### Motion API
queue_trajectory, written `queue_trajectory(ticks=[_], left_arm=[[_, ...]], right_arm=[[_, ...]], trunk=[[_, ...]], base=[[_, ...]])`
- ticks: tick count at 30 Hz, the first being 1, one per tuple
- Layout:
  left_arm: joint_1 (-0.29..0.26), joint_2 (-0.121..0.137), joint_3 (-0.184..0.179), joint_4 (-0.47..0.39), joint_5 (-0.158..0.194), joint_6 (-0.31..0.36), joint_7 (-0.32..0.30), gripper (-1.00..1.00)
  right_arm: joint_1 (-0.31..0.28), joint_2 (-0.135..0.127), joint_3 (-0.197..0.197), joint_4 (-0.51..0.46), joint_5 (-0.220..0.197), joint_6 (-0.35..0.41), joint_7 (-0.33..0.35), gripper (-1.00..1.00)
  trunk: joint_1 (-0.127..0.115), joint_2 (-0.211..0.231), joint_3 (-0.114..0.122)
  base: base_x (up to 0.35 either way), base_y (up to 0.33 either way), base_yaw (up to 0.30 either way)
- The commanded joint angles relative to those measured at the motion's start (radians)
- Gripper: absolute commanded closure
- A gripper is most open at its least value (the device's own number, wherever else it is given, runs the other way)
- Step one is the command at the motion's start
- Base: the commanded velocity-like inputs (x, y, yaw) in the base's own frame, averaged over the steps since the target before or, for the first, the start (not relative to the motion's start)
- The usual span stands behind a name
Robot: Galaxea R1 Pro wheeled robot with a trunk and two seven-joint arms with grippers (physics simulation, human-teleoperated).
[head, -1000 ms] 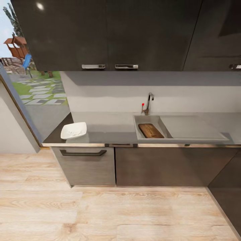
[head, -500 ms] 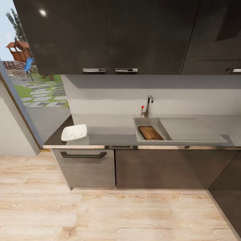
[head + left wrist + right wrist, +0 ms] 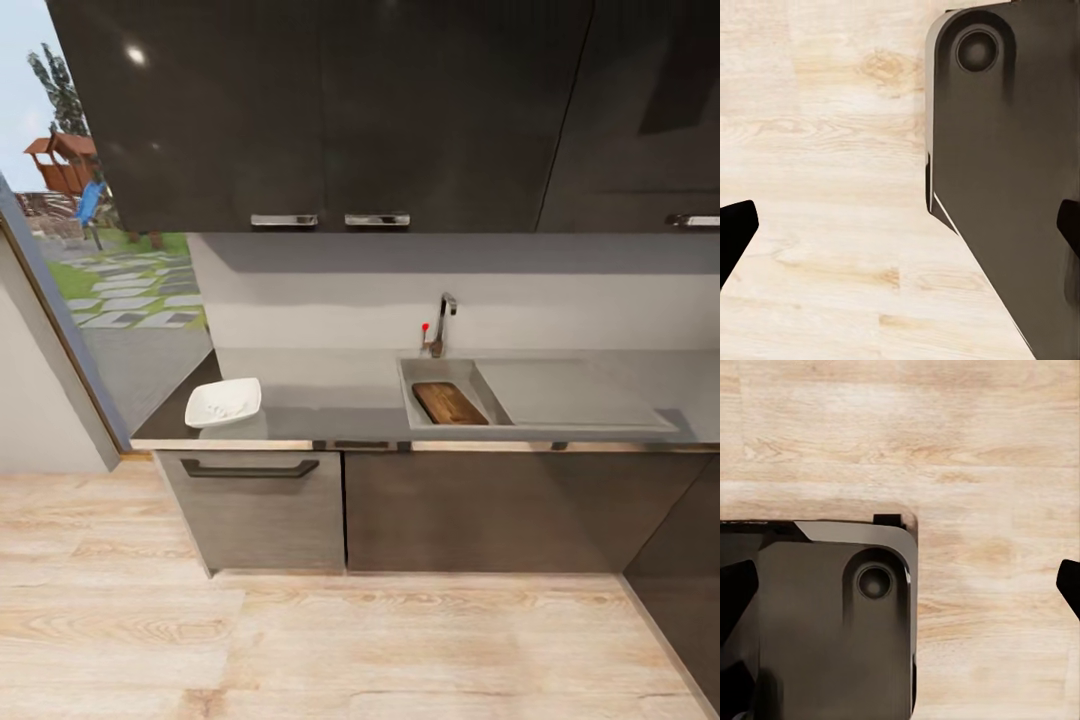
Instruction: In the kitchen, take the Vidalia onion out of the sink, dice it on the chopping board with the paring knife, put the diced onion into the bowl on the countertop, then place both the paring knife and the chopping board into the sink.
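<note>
In the head view the sink (image 3: 417, 374) is set into the grey countertop (image 3: 330, 395), and the dark brown chopping board (image 3: 449, 403) lies inside its basin. Near the counter's left end sits the white bowl (image 3: 223, 401). The Vidalia onion and the paring knife are hidden or out of view. In the left wrist view my left gripper (image 3: 904, 229) hangs open above the wood floor, its dark fingertips far apart. My right gripper (image 3: 902, 585) is likewise open over the floor. Neither holds anything.
A chrome tap (image 3: 443, 320) rises behind the basin, with a flat drainboard (image 3: 565, 392) to its right. Glossy black upper cabinets (image 3: 330, 110) overhang the counter. A glass wall (image 3: 90, 290) closes the left side. My dark base (image 3: 1005, 165) (image 3: 817, 615) lies under both grippers.
The whole head view has shifted: counter, sink and bowl sit lower and look slightly smaller, so the camera has moved. The board and bowl keep their places on the counter.
</note>
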Motion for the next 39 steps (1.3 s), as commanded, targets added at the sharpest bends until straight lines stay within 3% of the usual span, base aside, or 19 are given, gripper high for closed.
queue_trajectory(ticks=[1,39], left_arm=[[-0.001,0.0,-0.008,0.002,0.007,-0.005,0.002,-1.0],[-0.001,0.0,-0.008,0.002,0.008,-0.005,0.002,-1.0]], right_arm=[[0.0,0.0,0.008,0.0,-0.009,-0.002,-0.001,-1.0],[0.0,-0.002,0.009,-0.001,-0.006,-0.004,-0.001,-1.0]], trunk=[[0.0,-0.001,0.0],[0.0,-0.001,0.058]], base=[[0.0,0.0,0.0],[0.0,0.0,0.0]])
